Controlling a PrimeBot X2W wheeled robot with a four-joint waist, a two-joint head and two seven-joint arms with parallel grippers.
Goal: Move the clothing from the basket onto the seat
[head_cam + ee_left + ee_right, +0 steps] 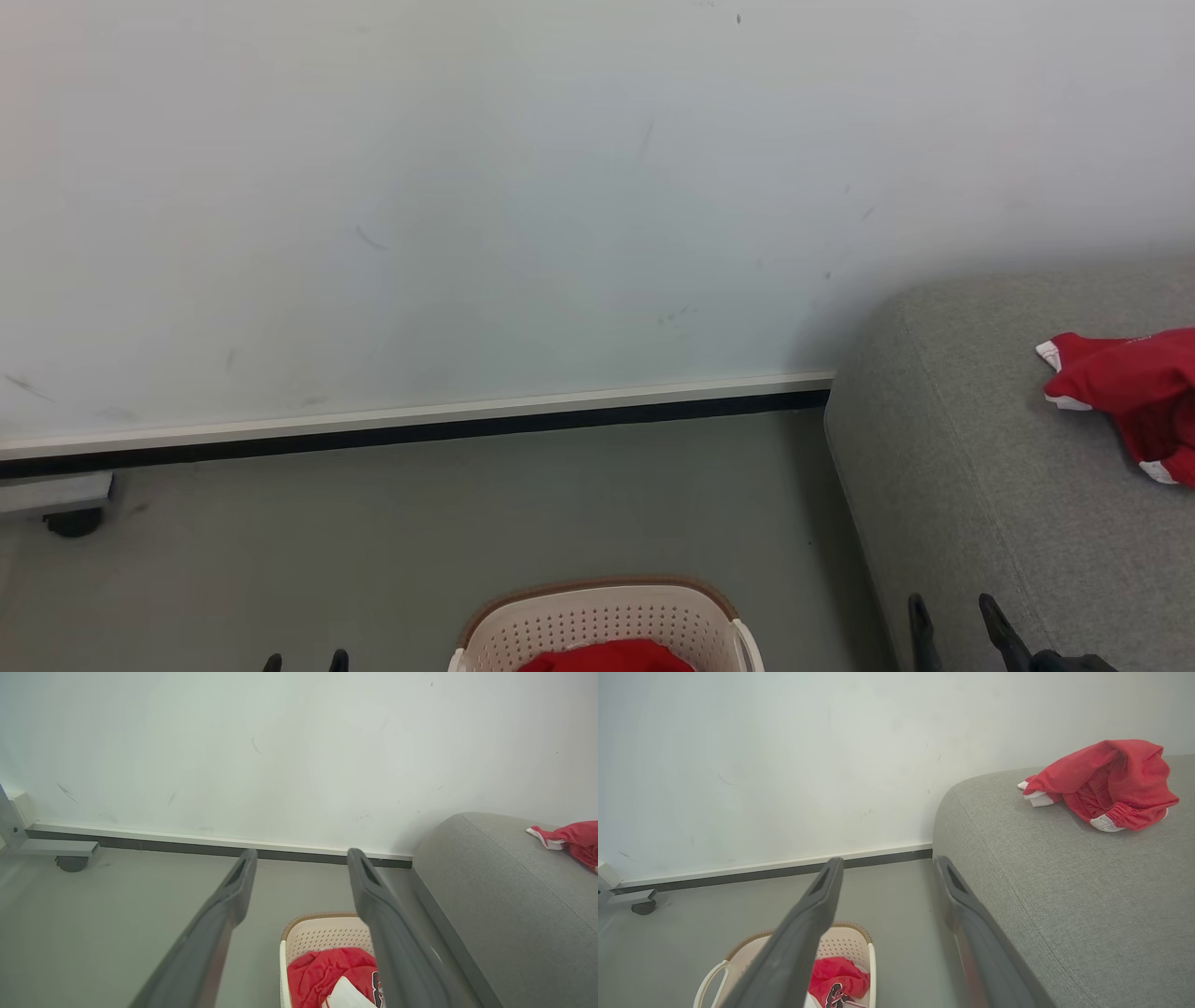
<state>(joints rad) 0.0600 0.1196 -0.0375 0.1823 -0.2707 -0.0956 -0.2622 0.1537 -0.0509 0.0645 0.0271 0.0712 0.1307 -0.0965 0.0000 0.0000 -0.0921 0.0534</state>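
Both claws spread wide, empty — left claw [305, 661] at seven o'clock, right claw [954, 607] at five. One red garment [1125, 387] on the seat [962, 485] at three; more clothing [607, 656] in the basket [597, 616] at six.

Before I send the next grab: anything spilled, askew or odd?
Nothing stands out. One red garment lies crumpled on the seat; more red clothing sits inside the upright basket. The wall has faint scuffs.
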